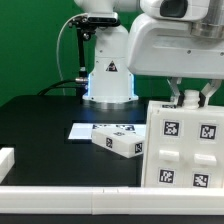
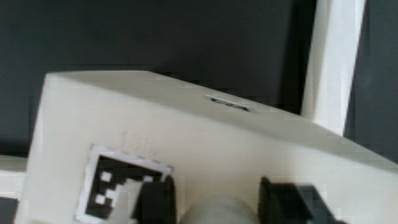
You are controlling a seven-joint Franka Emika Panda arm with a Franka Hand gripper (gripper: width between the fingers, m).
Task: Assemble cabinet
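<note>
At the bench's left edge lies a small white block (image 1: 5, 160), cut off by the frame. It may be a loose cabinet part, but I cannot tell. Towards the middle of the bench, the marker board (image 1: 78, 131) lies flat. A smaller cabinet piece (image 1: 118, 141) lies tag side up, touching or overlapping the board's near corner. Its long axis slants from back-left to front-right in the exterior view. Behind these stands the robot base (image 1: 108, 75).

On the exterior view's right, near the bench's front edge, the cabinet body (image 1: 185, 145) stands upright. Its tagged, panelled face points towards the front edge. It looks taller than wide, so its long axis is probably vertical, though the frame hides its far side. The gripper (image 1: 192, 98) sits on its top edge, fingers (image 1: 178, 97) set narrowly and pinching a small white cylinder that stands up from the top. The wrist view agrees: the body (image 2: 196, 130) fills the picture right under the dark fingertips (image 2: 299, 195).

The step in hand looks like fitting the small cylinder into the top of the body. The next move probably calls for letting go of the cylinder and leaving it in place on the body. Then the arm can reach for the smaller piece in the middle, which must be turned to line up with the body.
</note>
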